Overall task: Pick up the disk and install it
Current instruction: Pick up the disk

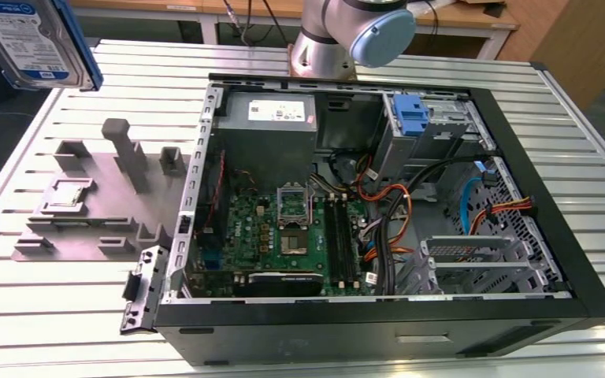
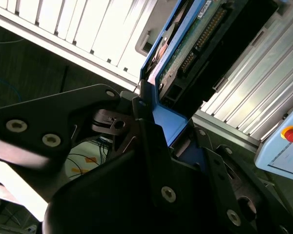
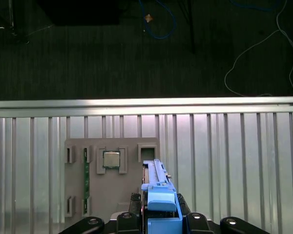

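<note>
The gripper [image 2: 172, 134] is closed on the disk [image 2: 185, 46]. In the second wrist view its black fingers [image 2: 147, 124] press from both sides on the end of the blue carrier [image 2: 168, 122], with no gap showing. The disk sticks out past the fingertips, with its green circuit board and a row of connector pins facing that camera. In the first wrist view it is edge-on, a thin slab capped by blue plastic. In the exterior view its other face shows a white-and-blue label on silver metal, with the carrier along one edge.

The disk hangs in the air outside the computer case [image 1: 588, 264], off the case's far corner on the exterior view's left and well apart from it.

The case lies on the slatted table [image 1: 61, 315] with its open side up. It holds a green motherboard [image 1: 281, 236] in the middle and a grey power supply [image 1: 271, 118] with a white sticker against the far wall. A bare blue bracket [image 1: 412, 116] sits in the drive cage beside the supply, and orange and black cables [image 1: 397, 206] run between board and cage.

A grey fixture plate [image 3: 132, 170] lies beside the case on the exterior view's left. Its recesses hold a square processor chip [image 3: 111, 159] and a narrow green memory stick [image 3: 86, 178]. The arm [image 1: 350, 31] rises just behind the case's far wall.
</note>
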`<state>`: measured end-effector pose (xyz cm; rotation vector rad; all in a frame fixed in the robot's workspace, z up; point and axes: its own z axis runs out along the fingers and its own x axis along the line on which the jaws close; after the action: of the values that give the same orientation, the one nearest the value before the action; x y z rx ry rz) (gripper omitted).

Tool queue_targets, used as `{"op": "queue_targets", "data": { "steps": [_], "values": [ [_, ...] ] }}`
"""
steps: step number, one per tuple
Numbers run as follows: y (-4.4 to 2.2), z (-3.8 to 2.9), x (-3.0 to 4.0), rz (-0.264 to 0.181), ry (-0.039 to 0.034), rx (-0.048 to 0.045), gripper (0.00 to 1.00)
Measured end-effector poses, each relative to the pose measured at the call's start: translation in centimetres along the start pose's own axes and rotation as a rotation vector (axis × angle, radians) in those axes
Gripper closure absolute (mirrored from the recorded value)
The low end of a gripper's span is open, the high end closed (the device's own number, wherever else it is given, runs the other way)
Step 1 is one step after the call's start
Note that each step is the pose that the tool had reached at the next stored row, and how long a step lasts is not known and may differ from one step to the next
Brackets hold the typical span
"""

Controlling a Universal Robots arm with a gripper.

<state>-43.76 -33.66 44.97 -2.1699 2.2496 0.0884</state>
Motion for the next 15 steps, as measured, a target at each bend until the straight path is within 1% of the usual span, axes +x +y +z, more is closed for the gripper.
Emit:
{"op": "queue_targets", "data": {
  "steps": [5, 11, 15],
  "values": [
    [0.00, -0.04, 0.01, 0.000, 0.0002, -0.0004, 0.63],
    [-0.01, -0.04, 0.29, 0.000, 0.0001, -0.0002, 0.63],
    [-0.01, -0.05, 0.31, 0.000, 0.0001, -0.0002, 0.63]
  ]
}}
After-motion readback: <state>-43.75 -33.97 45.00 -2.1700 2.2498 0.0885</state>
